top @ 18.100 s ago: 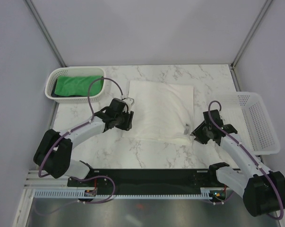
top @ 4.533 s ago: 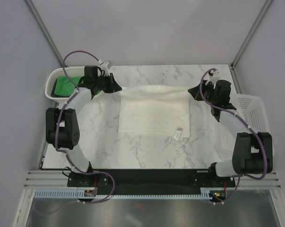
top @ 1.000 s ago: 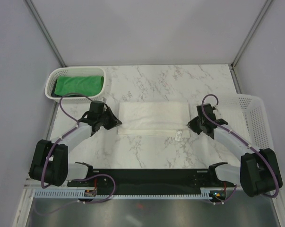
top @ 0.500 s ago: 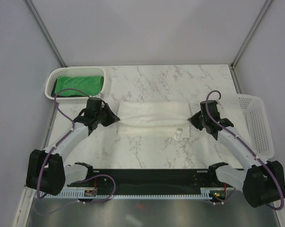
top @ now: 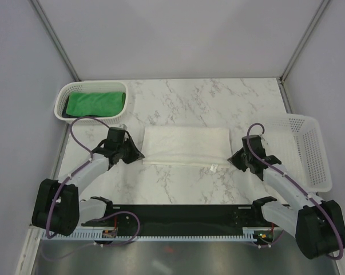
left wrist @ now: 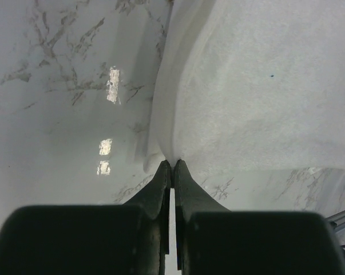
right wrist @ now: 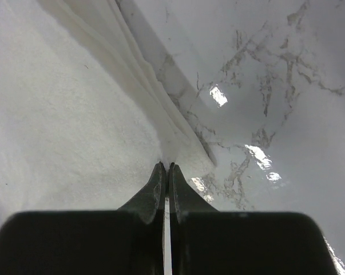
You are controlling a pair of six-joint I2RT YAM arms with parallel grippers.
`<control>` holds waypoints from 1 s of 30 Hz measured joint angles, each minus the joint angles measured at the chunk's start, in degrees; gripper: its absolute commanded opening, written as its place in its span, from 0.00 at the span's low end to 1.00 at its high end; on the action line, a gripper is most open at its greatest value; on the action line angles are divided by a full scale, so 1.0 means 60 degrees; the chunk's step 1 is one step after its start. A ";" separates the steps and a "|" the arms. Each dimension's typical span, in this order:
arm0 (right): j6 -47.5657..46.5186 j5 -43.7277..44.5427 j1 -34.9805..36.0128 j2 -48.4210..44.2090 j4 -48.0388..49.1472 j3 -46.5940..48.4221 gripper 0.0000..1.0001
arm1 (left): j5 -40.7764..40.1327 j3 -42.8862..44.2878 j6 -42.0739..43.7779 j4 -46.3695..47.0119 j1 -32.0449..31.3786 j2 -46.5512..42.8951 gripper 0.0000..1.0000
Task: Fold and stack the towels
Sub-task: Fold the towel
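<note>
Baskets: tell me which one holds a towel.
The basket at the far-left corner, with the green towel folded inside; the basket on the right edge shows no towel.

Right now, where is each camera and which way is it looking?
Top camera: above and behind the arms, looking down on the table; both arms show, with the left gripper and right gripper.
Left wrist camera: on the left arm, looking along its shut gripper at the white towel.
Right wrist camera: on the right arm, looking along its shut gripper at the same towel.
All three share the white towel.
</note>
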 measured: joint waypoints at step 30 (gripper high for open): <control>-0.3493 -0.3257 0.0007 0.2040 0.0922 0.2524 0.13 | 0.1734 0.1836 0.0579 0.0831 -0.0229 0.1220 0.49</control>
